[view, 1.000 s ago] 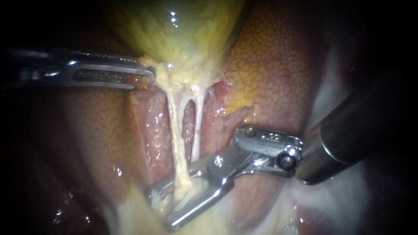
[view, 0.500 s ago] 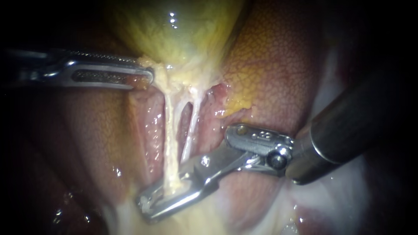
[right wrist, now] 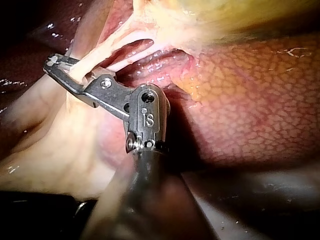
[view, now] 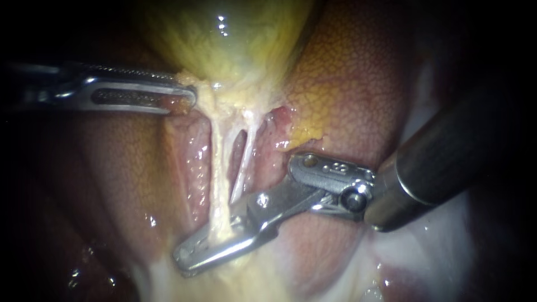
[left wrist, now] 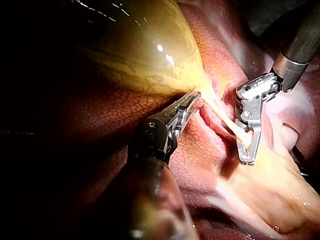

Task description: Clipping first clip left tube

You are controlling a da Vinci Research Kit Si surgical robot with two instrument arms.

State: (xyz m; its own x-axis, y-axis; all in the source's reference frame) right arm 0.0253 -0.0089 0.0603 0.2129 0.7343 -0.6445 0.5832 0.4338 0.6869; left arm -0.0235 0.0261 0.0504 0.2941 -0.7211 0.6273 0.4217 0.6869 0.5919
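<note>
Left tube point(view: 219, 182) in right instrument's point(view: 185, 260) grip; gallbladder point(view: 235, 50) in left instrument's point(view: 187, 98).

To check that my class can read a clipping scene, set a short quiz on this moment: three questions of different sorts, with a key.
1. True or false: the right instrument has its jaws shut on the left tube.
2. What do the jaws of the left instrument grip? A the left tube; B the lower end of the gallbladder; C the right instrument.
3. In the endoscope view, how many tubes run down from the gallbladder?

Key: 1 true; 2 B; 3 two.
</note>
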